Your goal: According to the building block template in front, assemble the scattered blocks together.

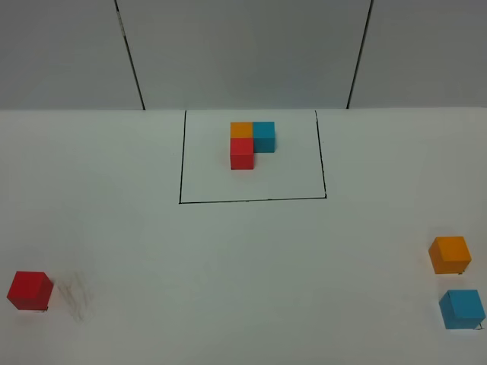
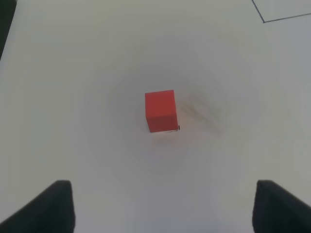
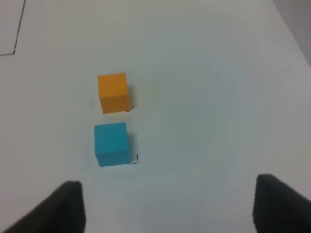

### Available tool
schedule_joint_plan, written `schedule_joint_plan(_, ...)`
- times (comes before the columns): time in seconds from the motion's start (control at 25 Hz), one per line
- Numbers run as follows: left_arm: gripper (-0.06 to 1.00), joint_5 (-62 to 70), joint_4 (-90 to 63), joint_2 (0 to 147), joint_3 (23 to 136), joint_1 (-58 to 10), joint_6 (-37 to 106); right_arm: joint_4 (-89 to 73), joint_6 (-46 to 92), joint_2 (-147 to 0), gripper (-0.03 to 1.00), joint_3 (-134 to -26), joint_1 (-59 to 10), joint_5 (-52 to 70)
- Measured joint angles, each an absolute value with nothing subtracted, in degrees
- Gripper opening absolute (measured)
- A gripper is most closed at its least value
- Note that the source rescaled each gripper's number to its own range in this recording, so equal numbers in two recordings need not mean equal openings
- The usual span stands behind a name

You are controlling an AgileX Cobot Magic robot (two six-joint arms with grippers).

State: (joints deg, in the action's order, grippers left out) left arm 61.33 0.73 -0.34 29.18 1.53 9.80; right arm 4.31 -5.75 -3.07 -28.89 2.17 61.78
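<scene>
while our left gripper [image 2: 163, 208] hangs spread before the red cube [image 2: 160, 110], our right gripper [image 3: 167, 206] gapes empty near the orange cube [image 3: 113, 92] and blue cube [image 3: 112, 144]; from the template [image 1: 251, 143], red lies at eight o'clock, the others at four.

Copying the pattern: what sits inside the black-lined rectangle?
Inside the rectangle, three touching cubes form an L: orange cube at the back, blue cube on its right, red cube in front. Red covers orange's front face.

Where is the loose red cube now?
The loose red cube sits at the exterior high view's lower left, outside the black frame, opposite the loose orange cube and blue cube.
</scene>
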Motion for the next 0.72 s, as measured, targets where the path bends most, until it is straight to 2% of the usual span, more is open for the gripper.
schedule_joint_plan(0.72, 0.81, 61.33, 0.73, -0.34, 29.18, 1.53, 9.80, 4.31, -5.75, -3.07, 0.49, -28.89, 2.17, 61.78)
